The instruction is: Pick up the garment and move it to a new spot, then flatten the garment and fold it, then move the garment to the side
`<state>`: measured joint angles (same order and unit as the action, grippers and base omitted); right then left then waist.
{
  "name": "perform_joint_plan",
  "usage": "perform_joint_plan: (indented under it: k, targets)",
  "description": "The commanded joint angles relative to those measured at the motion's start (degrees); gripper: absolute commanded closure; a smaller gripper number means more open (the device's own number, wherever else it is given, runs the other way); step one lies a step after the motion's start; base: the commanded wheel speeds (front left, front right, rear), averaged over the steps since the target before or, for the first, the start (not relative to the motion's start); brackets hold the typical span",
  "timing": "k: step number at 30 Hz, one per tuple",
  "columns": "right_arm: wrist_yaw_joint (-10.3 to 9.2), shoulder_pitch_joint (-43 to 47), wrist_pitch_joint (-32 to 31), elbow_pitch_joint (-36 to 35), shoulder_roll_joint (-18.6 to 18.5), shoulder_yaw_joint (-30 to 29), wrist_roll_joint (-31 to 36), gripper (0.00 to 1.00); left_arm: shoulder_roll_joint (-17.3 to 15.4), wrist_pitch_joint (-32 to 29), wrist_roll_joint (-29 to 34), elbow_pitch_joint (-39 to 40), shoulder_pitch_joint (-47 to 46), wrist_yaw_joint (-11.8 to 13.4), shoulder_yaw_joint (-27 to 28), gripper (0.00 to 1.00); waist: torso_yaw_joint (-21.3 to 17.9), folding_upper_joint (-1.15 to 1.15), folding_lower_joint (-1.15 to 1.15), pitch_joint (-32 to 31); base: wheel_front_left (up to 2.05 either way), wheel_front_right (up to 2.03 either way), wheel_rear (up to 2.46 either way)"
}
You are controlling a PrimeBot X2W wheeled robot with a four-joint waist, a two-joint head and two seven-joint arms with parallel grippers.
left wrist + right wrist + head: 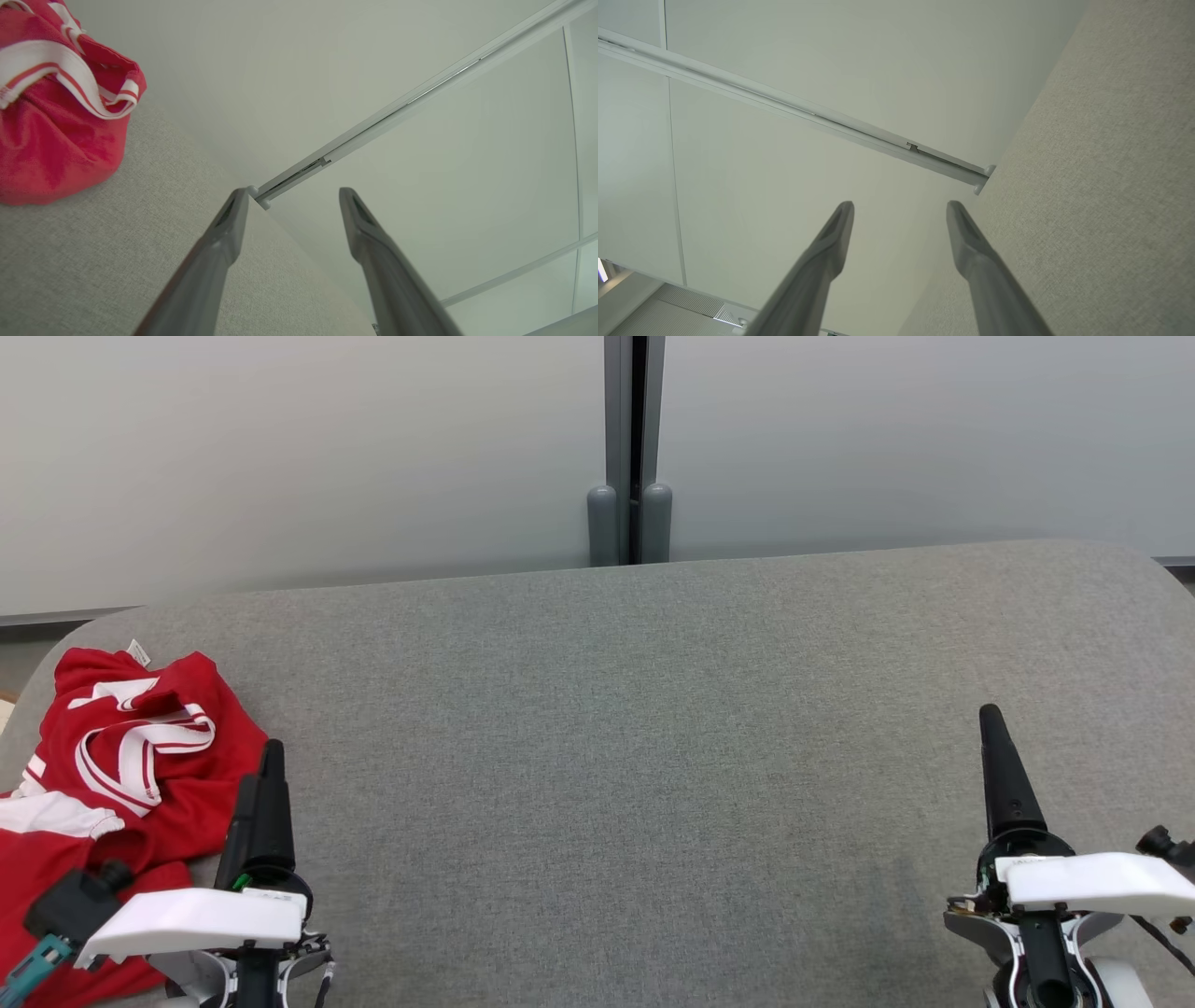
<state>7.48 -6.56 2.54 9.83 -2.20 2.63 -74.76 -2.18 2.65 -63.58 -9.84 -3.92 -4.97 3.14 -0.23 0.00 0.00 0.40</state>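
Observation:
The garment [112, 775] is red with white stripes and lies crumpled at the left end of the grey fabric table [635, 756]. In the left wrist view the garment [56, 116] bulges at the upper left. My left gripper [261, 775] stands just right of the garment, open, fingers [224, 233] spread with nothing between them [292, 200]. My right gripper [994, 728] hovers over the table's right side, far from the garment, and the right wrist view shows it open and empty [901, 210].
Frosted wall panels stand behind the table, joined by a dark post [632, 448] at the middle of the far edge. The table's corners are rounded. A strip of floor shows past the left end [14, 653].

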Motion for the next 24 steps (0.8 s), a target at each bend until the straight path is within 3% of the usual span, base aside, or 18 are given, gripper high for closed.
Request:
perform_joint_plan:
  k: [1, 11, 24]
  targets:
    - [0.01, -1.8, 0.8, -1.4, -0.5, 0.5, 3.7, 0.0, -0.5, 0.7, 4.6, 1.3, -1.4, 0.6, -0.3, 0.0, 0.0, 0.0, 0.0, 0.0, 0.0, 0.0, 0.0]
    - [0.01, -2.7, 2.8, -1.1, -0.7, 2.8, 18.2, 0.0, -0.6, 2.6, 18.4, 0.9, -0.9, 2.9, -1.8, 0.0, -0.2, 0.0, 0.0, 0.1, 0.0, 0.0, 0.0]
    - [0.01, -2.8, 4.9, 0.7, -0.7, 3.4, 34.1, 0.0, -1.5, 4.7, 30.4, 0.1, -1.2, 5.0, -4.2, 0.0, -0.3, 0.0, 0.0, 0.0, 0.0, 0.0, 0.0]
